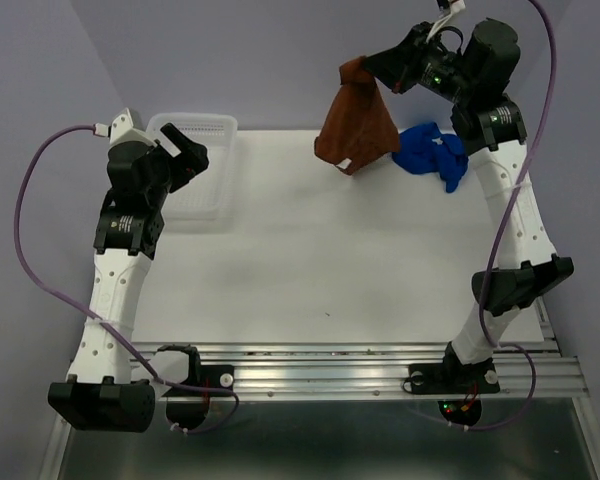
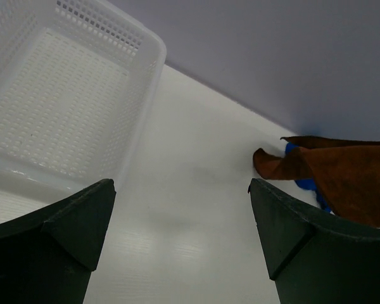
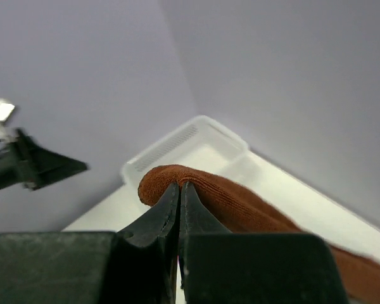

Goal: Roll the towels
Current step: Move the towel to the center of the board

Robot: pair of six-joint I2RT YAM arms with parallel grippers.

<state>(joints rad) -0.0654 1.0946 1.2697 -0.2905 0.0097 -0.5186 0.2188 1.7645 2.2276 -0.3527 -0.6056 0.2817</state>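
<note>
My white table (image 1: 310,270) stood before plain lavender-grey walls (image 1: 280,50), evenly lit, a metal rail (image 1: 380,365) running along its near edge.

Seen now: rust-brown towel (image 1: 355,120) w/ white tag (image 1: 348,163); royal-blue towel (image 1: 435,152), plain; mesh basket (image 1: 202,170) is shown white, dotted w/ hole grid; table (image 1: 310,270) white, walls (image 1: 280,50) lilac-grey.

I see a flat white rectangular table (image 1: 310,260). A white plastic mesh basket (image 1: 220,125) sits on its far left corner. A crumpled bright royal blue cloth towel (image 1: 432,155) lies near the far right edge, well apart from the basket.
</note>
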